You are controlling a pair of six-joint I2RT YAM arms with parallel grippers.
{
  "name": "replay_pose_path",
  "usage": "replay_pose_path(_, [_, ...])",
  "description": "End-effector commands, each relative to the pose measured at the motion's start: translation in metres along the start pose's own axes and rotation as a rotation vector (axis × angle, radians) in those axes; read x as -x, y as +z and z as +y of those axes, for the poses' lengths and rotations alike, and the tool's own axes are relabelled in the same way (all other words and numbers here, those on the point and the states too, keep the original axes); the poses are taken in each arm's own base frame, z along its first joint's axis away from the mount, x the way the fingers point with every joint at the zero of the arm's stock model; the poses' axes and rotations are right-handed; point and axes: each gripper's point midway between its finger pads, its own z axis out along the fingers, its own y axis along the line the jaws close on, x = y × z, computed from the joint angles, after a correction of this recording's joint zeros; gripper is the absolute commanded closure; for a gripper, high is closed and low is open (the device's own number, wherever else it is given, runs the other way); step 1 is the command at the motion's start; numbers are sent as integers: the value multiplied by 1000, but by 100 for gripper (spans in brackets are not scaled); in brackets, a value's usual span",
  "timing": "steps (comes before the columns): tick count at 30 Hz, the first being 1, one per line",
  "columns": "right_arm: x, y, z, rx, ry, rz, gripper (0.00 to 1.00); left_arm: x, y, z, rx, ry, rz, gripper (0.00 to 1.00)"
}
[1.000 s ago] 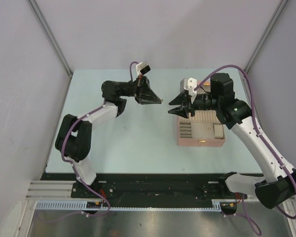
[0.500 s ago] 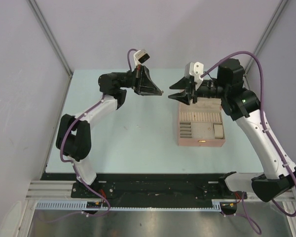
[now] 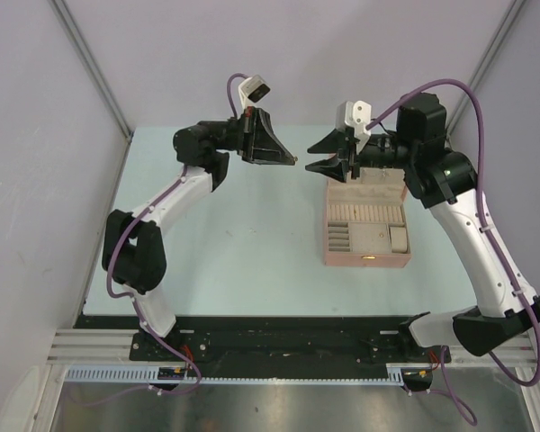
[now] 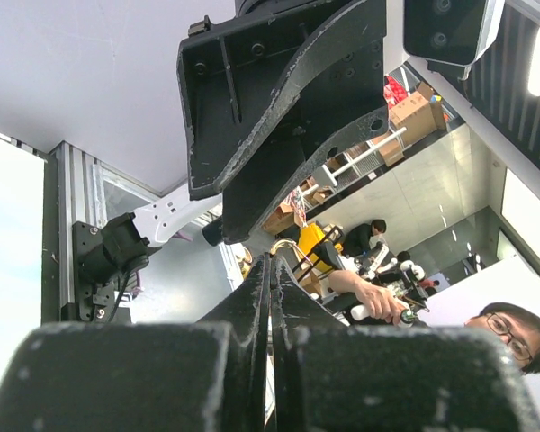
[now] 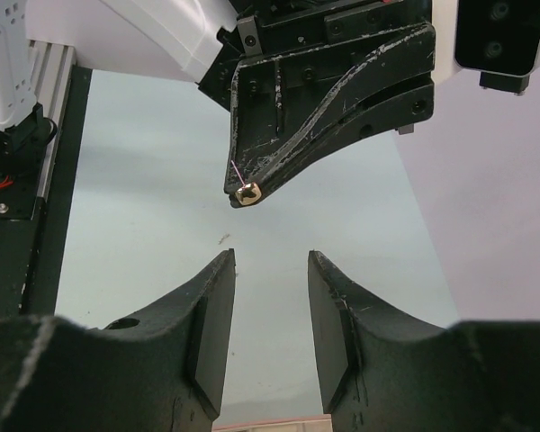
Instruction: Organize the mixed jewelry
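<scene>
Left gripper [image 4: 270, 263] jaws pressed together, small gold piece [image 4: 283, 242] at tips; right gripper [image 4: 212, 214] just beside it, jaws apart.

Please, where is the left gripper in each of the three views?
Top external: the left gripper is upper centre-left, pointing right.
Left wrist: the left gripper is bottom centre, shut.
Right wrist: the left gripper is upper centre, pinching a small gold piece.
Shared landmark: the open right gripper, facing it in all three views.
</scene>
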Motion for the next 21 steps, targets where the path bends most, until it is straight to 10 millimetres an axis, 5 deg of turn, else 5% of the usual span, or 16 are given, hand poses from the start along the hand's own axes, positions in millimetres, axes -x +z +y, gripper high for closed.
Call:
replay_pose_path(1, [19, -1, 5, 33, -42, -28, 57, -28, -1, -51, -113, 117, 54, 100])
replay_pose_path(21, [32, 1, 22, 78, -86, -32, 58, -40, 6, -50, -120, 91, 77, 100])
